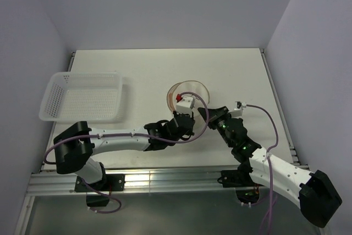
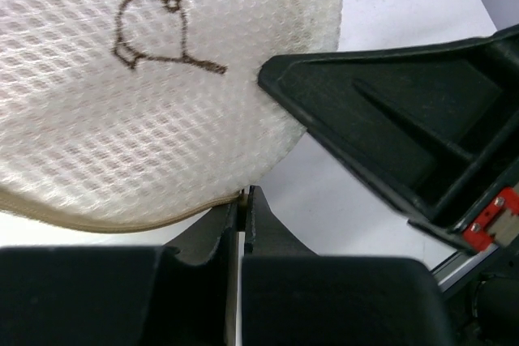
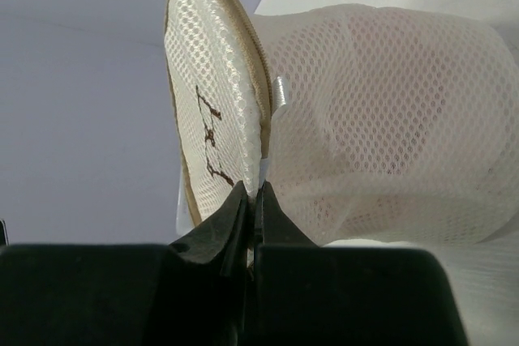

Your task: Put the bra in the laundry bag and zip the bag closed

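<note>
The left gripper [image 2: 243,210] is pinching its jaws together at the tan-edged rim of the round, translucent white mesh laundry bag [image 2: 122,111]. The right gripper [image 3: 253,200] is clamping shut on the edge of the bag's lid half [image 3: 215,103], which is standing ajar from the body. A pale pink-peach shape, probably the soft bra [image 3: 389,151], is showing faintly through the mesh inside the body, and the bag is resting on the white table [image 1: 137,70]. Zipping looks like the step in hand. One gripper should be anchoring the rim while the other is drawing the pull along the curved seam, holding the mesh taut so that no fabric is catching. Whether either grip is on the pull itself, I cannot tell.
</note>
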### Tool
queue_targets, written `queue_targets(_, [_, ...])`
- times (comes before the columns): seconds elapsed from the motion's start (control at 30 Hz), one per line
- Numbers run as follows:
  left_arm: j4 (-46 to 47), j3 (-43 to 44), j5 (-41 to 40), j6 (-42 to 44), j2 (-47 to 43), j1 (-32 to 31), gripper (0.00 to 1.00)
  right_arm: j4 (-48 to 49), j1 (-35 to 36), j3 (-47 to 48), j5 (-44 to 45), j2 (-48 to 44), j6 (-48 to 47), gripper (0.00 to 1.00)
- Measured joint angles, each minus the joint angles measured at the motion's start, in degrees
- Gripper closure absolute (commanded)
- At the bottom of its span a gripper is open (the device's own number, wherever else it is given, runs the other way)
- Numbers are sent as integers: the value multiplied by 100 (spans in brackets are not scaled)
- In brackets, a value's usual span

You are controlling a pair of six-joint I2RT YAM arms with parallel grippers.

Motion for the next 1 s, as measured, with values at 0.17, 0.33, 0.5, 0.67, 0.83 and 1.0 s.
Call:
queue_targets(0.17, [28,-398,-81,46,-452,-9,100,-66,-317,59,-664,-26,-282,100])
queue_targets(0.33, [-186,-859,-299,74,-1029,192,100,-151,-772,334,-1228,262,-750,100])
queue_targets(0.5, [-409,-1207,-446,129,-1561,498,100,-457,-1137,706,-2026,804,-1283,100])
queue_targets(0.67, [-474,-1436,-422,153,-1919,640,100,-828,-1246,1399,-2651,1204,-1847,100])
queue_targets(0.83, [-435,-1451,-240,192,-2083,706,100,-1248,-1322,1910,-2894,1486,-2262,47])
queue_targets(1.0, [-278,-1464,129,68,-2107,739,100,-1685,-1410,2271,-2896,1530,-2636,16])
